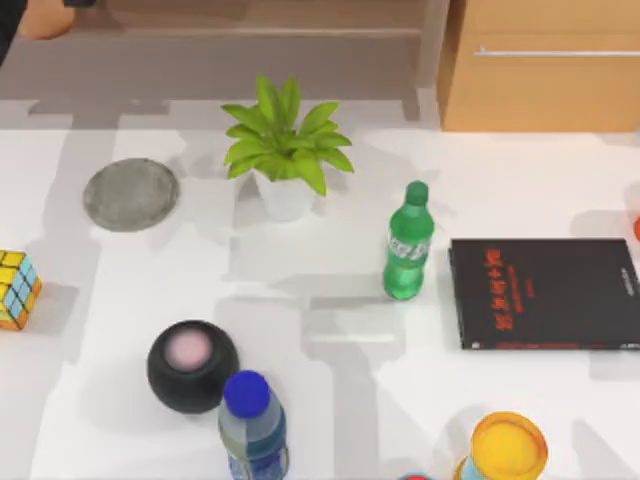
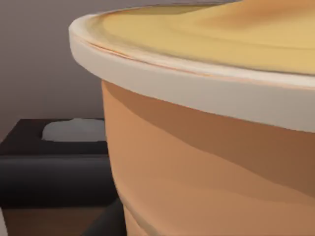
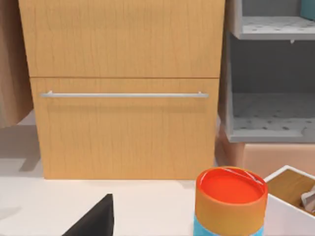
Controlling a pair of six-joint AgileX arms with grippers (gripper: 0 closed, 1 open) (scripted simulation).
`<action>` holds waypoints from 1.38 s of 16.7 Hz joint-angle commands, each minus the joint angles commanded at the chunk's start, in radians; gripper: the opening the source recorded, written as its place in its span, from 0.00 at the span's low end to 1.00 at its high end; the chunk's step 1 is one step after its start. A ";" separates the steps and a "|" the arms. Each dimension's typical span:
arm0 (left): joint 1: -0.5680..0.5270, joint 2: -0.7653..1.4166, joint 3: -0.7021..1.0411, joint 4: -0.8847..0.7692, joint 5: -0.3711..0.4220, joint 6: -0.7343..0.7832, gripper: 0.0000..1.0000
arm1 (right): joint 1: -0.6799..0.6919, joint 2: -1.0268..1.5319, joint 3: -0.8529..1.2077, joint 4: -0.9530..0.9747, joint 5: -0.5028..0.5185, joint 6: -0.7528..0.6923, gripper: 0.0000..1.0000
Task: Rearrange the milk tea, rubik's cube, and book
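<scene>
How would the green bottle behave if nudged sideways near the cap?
The green bottle stands upright, tall over a narrow base, so it would probably tip rather than slide. Its round body suggests it would then roll, perhaps toward the black book beside it. It looks like light plastic.

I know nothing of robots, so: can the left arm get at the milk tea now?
Probably yes: the milk tea looms close in the left wrist view, with nothing between camera and cup. Whether it is gripped, I cannot tell.
</scene>
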 joint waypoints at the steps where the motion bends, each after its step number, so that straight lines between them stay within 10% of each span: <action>1: 0.001 -0.038 -0.056 0.010 0.000 0.000 0.00 | 0.000 0.000 0.000 0.000 0.000 0.000 1.00; 11: -0.001 -0.149 -0.188 0.052 -0.005 0.001 0.00 | 0.000 0.000 0.000 0.000 0.000 0.000 1.00; 23: -0.148 0.013 -0.439 0.487 -0.153 -0.006 0.00 | 0.000 0.000 0.000 0.000 0.000 0.000 1.00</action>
